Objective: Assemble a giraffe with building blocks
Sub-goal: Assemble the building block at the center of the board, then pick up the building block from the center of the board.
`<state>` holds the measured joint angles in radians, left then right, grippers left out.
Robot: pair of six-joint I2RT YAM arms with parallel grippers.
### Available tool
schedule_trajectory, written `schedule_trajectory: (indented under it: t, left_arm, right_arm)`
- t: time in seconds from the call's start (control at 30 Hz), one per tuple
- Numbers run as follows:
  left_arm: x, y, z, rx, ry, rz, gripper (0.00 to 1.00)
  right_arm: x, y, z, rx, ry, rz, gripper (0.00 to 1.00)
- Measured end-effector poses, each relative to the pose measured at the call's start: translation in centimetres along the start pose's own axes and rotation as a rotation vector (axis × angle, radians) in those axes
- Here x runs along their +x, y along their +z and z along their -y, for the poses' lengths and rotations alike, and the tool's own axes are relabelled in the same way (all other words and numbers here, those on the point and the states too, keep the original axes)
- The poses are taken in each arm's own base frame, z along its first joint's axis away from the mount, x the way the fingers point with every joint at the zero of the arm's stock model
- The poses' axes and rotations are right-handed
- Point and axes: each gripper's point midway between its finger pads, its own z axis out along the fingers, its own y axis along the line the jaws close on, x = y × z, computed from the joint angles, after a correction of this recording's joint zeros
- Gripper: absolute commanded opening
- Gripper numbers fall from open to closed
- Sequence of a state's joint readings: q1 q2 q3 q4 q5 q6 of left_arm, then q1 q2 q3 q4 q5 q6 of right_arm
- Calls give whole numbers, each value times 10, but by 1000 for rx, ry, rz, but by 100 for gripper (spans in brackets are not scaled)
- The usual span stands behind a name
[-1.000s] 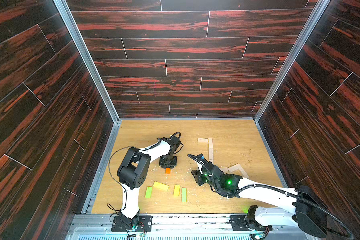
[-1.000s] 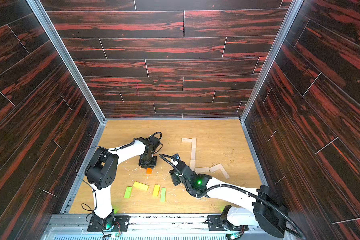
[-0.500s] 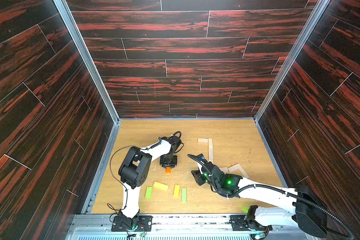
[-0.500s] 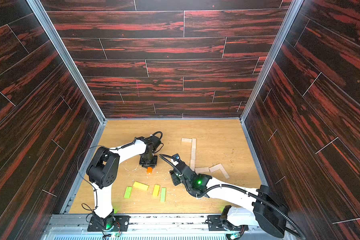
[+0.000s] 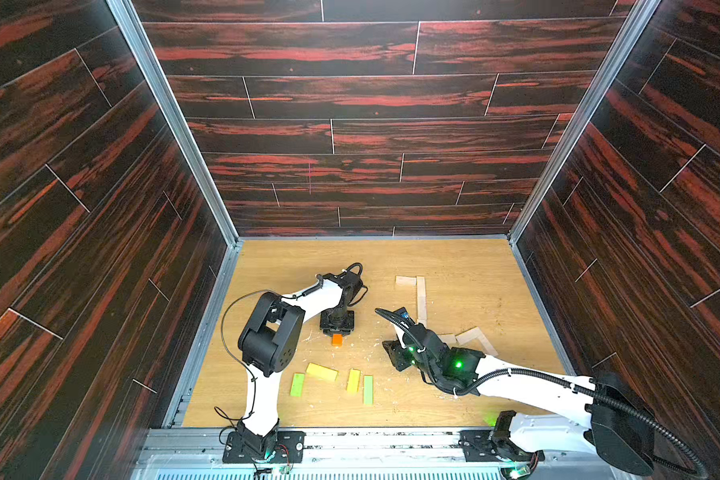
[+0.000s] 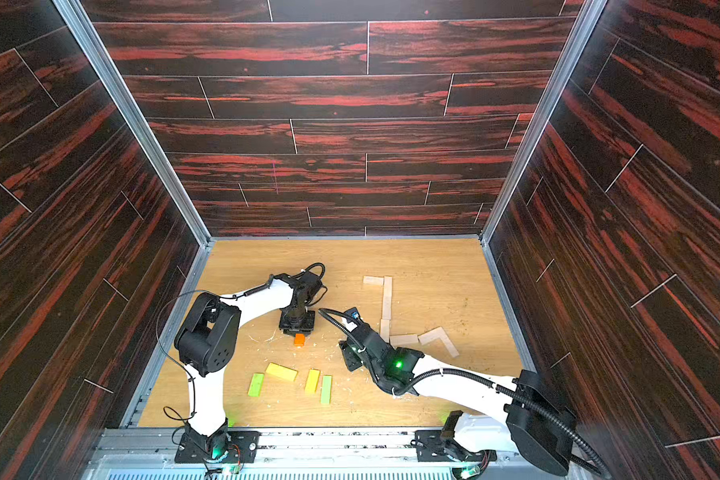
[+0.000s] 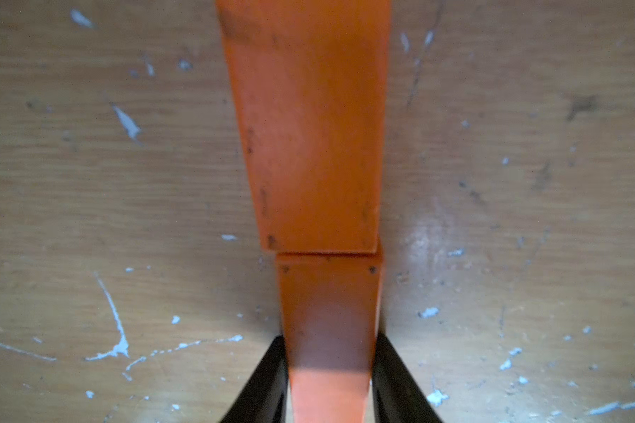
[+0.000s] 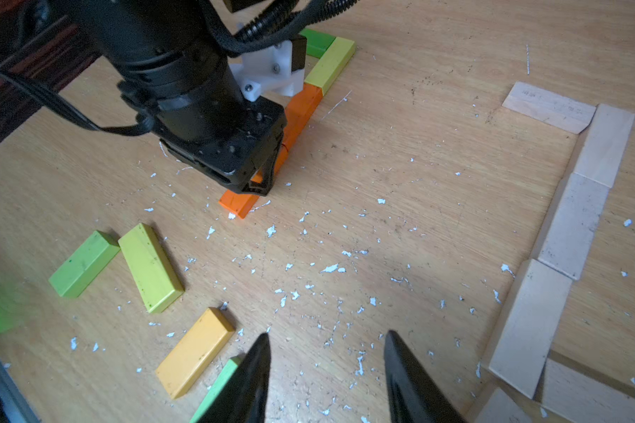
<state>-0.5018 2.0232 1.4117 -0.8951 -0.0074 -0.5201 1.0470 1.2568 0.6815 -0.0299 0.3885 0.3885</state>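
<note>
Two orange building blocks lie end to end flat on the table: the near orange block (image 7: 329,300) and the far orange block (image 7: 308,128). My left gripper (image 7: 329,336) straddles the near one, its fingers standing a sliver off each long side, so it is narrowly open. In both top views only the block's end (image 5: 337,340) (image 6: 299,339) shows below the left gripper (image 5: 336,328). The right wrist view shows the row going on into a yellow-green block (image 8: 330,64) and a green block (image 8: 318,42). My right gripper (image 8: 327,334) hovers open and empty over bare table.
Loose coloured blocks lie near the front: a green block (image 5: 297,384), a yellow block (image 5: 321,372), an orange-yellow block (image 5: 353,380) and another green block (image 5: 368,390). Pale planks (image 5: 421,297) form a line and an L-shaped group (image 5: 472,336) to the right. Dark walls enclose the table.
The left arm's elbow has shifted slightly while its gripper stays low over the orange block. The right arm has not moved.
</note>
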Motion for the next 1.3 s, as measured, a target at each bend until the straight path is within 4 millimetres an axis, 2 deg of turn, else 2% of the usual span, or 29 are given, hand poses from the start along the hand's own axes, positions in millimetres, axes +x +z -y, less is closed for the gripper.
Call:
schedule_trajectory:
  t: [0.2,0.4,0.53,0.67,0.73,0.8,0.93,1.03,1.1,1.2,1.3]
  left_arm:
    - [0,0,0,0,0,0,41]
    - [-3,-1,-2,-6,-1,7,63]
    - [-4,-2,-2,-4,-5,12,71]
    - [-5,-9,-2,4,-4,31,75]
    - [-8,-24,-2,17,-2,69,76]
    - [-12,-49,-2,35,0,128,77]
    - [-18,-121,-10,81,-13,321,78]
    - [-14,-179,-27,110,-41,491,78]
    - [-7,-208,-44,125,-75,583,78]
    - [10,-223,-78,125,-152,666,79]
    - [29,-217,-108,103,-224,685,79]
  right_arm:
    - [0,0,0,0,0,0,51]
    - [0,0,0,0,0,0,51]
    - [0,0,1,2,2,0,51]
    - [0,0,1,0,2,0,51]
    - [0,0,1,-1,2,-1,51]
    - [-1,0,0,-1,-2,-3,51]
    - [-5,-1,-2,-7,-1,0,51]
    - [-9,-3,-5,-17,1,6,52]
    - [-11,-4,-7,-28,2,6,52]
    - [-14,-5,-14,-49,-2,5,51]
    - [-16,-6,-25,-77,-19,3,51]
